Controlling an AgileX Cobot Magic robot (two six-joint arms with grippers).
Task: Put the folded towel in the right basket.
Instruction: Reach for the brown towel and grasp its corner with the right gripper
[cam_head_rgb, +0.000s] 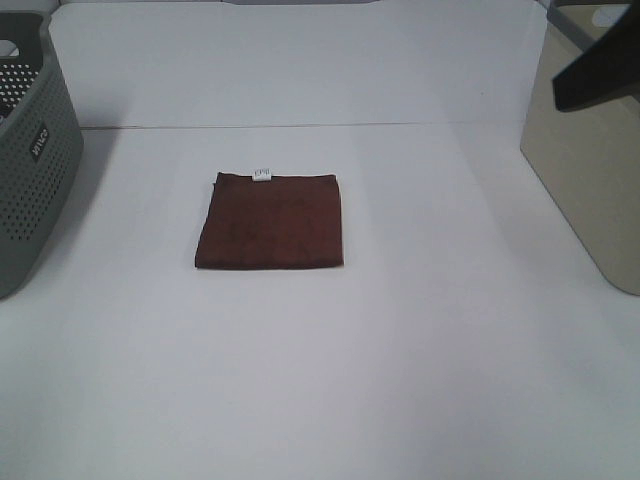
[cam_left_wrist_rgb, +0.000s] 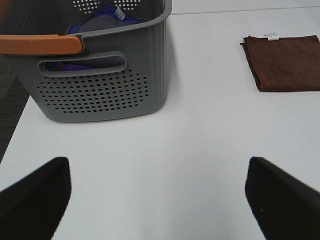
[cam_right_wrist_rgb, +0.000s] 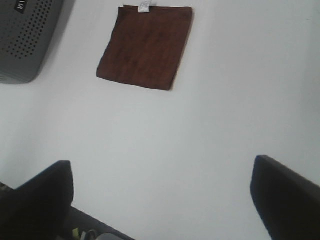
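Observation:
A folded dark brown towel (cam_head_rgb: 272, 220) with a small white tag lies flat on the white table, a little left of the middle. It also shows in the left wrist view (cam_left_wrist_rgb: 285, 60) and the right wrist view (cam_right_wrist_rgb: 145, 47). The right basket (cam_head_rgb: 590, 170) is beige and stands at the right edge. My left gripper (cam_left_wrist_rgb: 157, 200) is open and empty, above the table near the grey basket, apart from the towel. My right gripper (cam_right_wrist_rgb: 160, 200) is open and empty, high above the table and away from the towel. A dark part of the right arm (cam_head_rgb: 600, 70) shows over the beige basket.
A grey perforated basket (cam_head_rgb: 30, 160) stands at the left edge. In the left wrist view it (cam_left_wrist_rgb: 100, 75) has an orange handle (cam_left_wrist_rgb: 40, 44) and holds blue and grey cloth. The white table (cam_head_rgb: 400, 380) spreads around the towel.

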